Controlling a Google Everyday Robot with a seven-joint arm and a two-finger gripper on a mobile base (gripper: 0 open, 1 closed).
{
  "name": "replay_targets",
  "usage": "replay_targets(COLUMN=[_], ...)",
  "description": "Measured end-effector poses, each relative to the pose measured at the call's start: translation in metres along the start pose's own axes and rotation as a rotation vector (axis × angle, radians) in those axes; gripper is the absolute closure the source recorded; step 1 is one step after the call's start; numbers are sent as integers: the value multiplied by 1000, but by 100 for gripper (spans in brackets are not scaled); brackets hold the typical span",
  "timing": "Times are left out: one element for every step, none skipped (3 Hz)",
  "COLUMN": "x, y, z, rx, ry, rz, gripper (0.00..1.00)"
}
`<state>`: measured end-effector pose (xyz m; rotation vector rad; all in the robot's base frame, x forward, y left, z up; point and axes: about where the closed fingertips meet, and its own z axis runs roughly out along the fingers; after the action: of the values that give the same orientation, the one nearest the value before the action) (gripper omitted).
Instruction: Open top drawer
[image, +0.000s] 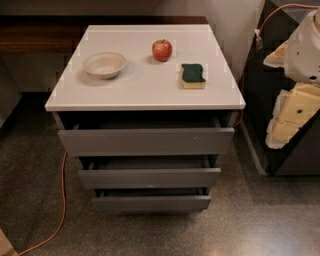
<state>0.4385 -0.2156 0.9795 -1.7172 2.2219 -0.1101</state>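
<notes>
white top (145, 87): bowl (104, 65), apple (162, 50), sponge (193, 75) | top drawer (146, 141) seemingly ajar | speckled floor (30, 165), orange cable (63, 190) | gripper (292, 112) far right, state unclear

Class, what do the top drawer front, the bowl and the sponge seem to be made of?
Top drawer: likely painted or laminated board, matte grey, no shine. Bowl: perhaps paper or plastic, dull beige. Sponge: foam, yellow under a green scouring layer. The gripper hangs at the right, off the cabinet.

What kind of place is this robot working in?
Probably a mock kitchen or office break area: a bowl, an apple and a sponge sit on a white-topped drawer cabinet, its top drawer slightly open. The gripper hangs at the right, off the cabinet.
</notes>
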Motion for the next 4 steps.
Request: replay_targets(x=[-8, -16, -24, -22], y=[1, 3, 5, 11], z=[11, 34, 63, 96], rx=[14, 22, 15, -17], ry=[-7, -7, -39, -78], rz=[-1, 11, -10, -44], gripper=[0, 0, 0, 0])
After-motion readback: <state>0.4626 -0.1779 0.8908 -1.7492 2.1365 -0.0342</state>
